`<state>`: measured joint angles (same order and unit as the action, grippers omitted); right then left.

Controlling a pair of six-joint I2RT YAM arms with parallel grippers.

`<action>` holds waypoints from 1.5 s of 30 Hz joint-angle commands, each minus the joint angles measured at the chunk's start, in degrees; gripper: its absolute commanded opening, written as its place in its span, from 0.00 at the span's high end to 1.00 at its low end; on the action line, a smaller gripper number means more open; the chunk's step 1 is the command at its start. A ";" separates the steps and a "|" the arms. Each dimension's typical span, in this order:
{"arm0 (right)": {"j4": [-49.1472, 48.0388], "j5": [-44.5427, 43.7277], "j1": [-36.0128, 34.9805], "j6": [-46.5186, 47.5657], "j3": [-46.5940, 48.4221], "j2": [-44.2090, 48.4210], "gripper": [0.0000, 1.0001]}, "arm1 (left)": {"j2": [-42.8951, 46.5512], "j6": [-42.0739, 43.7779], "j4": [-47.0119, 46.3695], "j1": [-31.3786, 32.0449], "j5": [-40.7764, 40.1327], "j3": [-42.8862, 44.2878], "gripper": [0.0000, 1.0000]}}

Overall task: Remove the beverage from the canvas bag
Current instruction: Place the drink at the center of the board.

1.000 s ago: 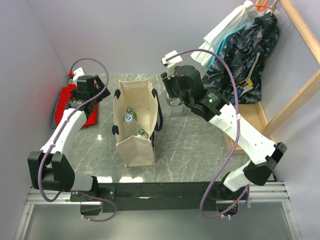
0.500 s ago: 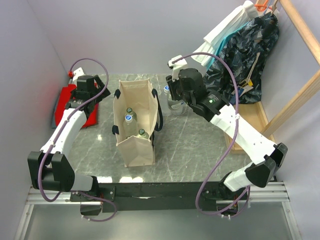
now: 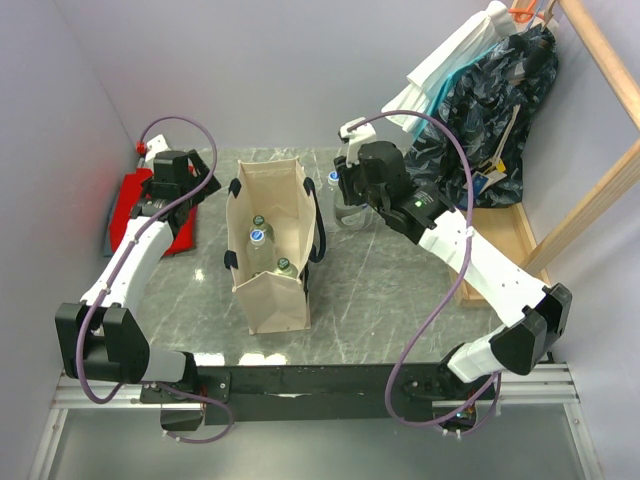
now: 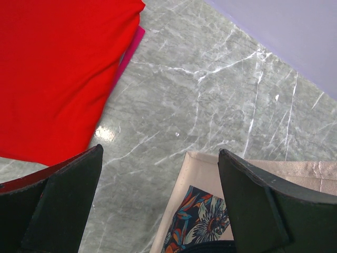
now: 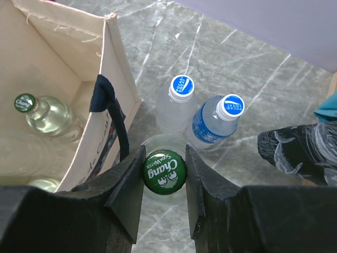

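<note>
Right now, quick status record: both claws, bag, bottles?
right claw: shut on green-capped bottle, outside the bag, on its right
left claw: open, empty, over the table between red cloth and bag
bag: upright, open, three bottles visible inside
beside held bottle: two blue-capped bottles, upright

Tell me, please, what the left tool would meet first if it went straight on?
Probably the bare marble tabletop, between the red cloth and the canvas bag, though depth is unclear.
</note>
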<state>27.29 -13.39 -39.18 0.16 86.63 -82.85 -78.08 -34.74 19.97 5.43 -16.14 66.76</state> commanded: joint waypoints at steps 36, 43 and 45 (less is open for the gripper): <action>-24.74 2.23 2.44 -6.75 -12.01 -3.37 1.00 | -0.93 0.38 -1.25 -0.16 -0.03 1.09 0.04; -26.15 1.88 2.53 -6.49 -12.89 -5.04 1.00 | -1.28 0.20 -1.25 -0.16 0.06 1.18 0.04; -26.76 1.44 2.53 -6.40 -13.33 -5.39 1.00 | -1.46 0.29 -1.24 -0.16 0.15 1.18 0.04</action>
<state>11.53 -10.02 -37.19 -5.74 71.92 -88.99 -79.20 -34.70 19.97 5.43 -15.94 66.76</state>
